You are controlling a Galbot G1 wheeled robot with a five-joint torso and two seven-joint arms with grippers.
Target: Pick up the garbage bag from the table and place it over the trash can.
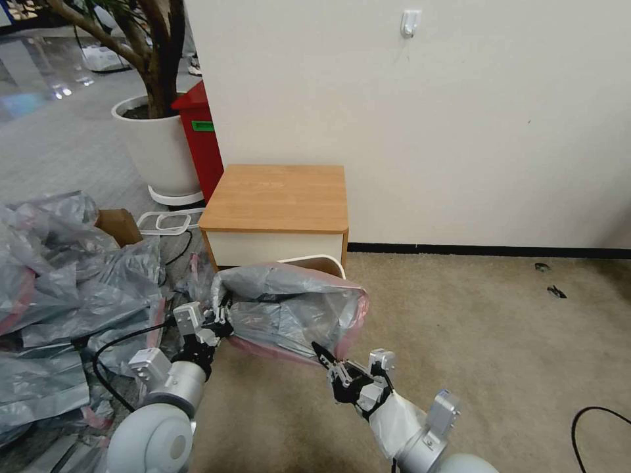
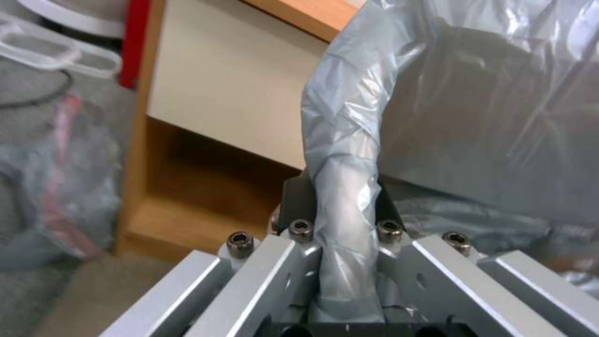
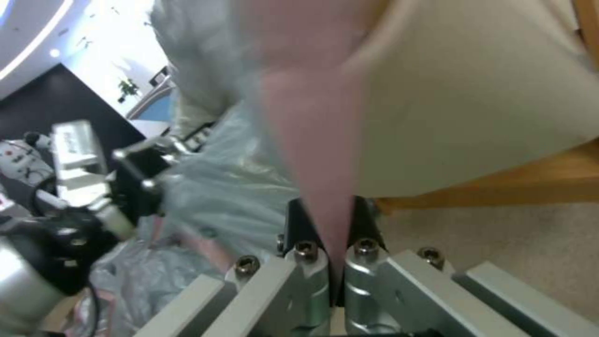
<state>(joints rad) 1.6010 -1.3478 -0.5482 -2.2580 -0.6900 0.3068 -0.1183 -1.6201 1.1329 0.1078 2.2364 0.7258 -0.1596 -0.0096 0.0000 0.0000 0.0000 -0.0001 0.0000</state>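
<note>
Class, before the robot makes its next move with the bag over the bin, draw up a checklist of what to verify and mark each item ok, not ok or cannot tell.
1. Left gripper clamped on the garbage bag: ok, a twisted grey fold sits between its fingers.
2. Right gripper clamped on the bag's pink rim: ok.
3. Bag off the table: ok, it hangs in front.
4. Bag spread between both grippers: ok.
5. Trash can below the bag: ok, its rim peeks out behind.
6. Bag's mouth open and facing down: cannot tell.

Glossy crinkled plastic garbage bag (image 1: 289,309); matt smooth wooden table (image 1: 276,197).
</note>
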